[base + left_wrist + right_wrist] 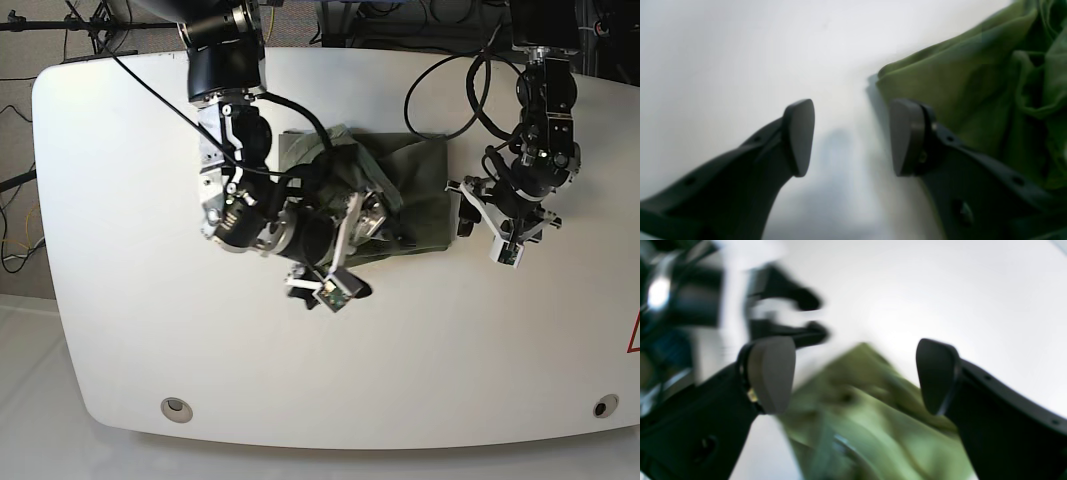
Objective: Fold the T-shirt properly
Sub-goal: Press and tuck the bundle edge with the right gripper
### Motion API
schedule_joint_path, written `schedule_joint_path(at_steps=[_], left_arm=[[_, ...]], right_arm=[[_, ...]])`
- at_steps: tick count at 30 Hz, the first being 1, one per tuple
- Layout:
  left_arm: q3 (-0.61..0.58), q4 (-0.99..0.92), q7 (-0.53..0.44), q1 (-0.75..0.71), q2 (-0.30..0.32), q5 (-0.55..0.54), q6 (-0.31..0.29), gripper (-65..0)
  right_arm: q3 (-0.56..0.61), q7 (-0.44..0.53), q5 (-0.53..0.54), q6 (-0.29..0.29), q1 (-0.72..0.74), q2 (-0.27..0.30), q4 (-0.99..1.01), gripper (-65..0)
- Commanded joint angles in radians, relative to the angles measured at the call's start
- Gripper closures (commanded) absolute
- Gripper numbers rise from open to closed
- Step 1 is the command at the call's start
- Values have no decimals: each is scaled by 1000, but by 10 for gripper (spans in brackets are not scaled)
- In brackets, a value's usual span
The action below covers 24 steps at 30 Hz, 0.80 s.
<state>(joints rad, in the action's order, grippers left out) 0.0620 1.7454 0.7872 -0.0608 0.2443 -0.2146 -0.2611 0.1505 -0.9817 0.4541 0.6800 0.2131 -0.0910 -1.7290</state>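
The T-shirt (410,185) is olive green and lies crumpled in a heap at the middle of the white table (120,200). My right gripper (365,215) hangs over the heap's near left part. In the right wrist view it (853,373) is open, with blurred folds of the T-shirt (867,413) below and between its fingers, nothing gripped. My left gripper (462,208) sits at the heap's right edge. In the left wrist view it (853,138) is open over bare table, the T-shirt (957,83) just beyond its right finger. The left gripper's fingers (806,316) also show, blurred, in the right wrist view.
Black cables (450,90) run from the back of the table to the arms, one across the T-shirt's far corner. Round holes (177,406) mark the front corners. The table's front edge curves near the bottom of the base view.
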Motion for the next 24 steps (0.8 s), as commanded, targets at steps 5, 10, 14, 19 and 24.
schedule_joint_path(at_steps=[5,10,14,19,24], left_arm=[[3,18,-22,17,10,-6,6,-339],[3,18,-22,17,10,-6,6,-339],[2,18,-22,17,10,-6,6,-339],[2,18,-22,17,-3,-6,6,-339],[2,18,-22,17,-4,-4,6,-339]], right_arm=[[-18,2,19,1,-24,50,-38,-540],[-18,4,12,-10,-65,56,-41,-540],[-18,4,12,-12,-83,56,-41,-540],[-18,4,10,-12,-85,58,-35,-540],[-16,8,8,-47,-77,58,-24,-540]])
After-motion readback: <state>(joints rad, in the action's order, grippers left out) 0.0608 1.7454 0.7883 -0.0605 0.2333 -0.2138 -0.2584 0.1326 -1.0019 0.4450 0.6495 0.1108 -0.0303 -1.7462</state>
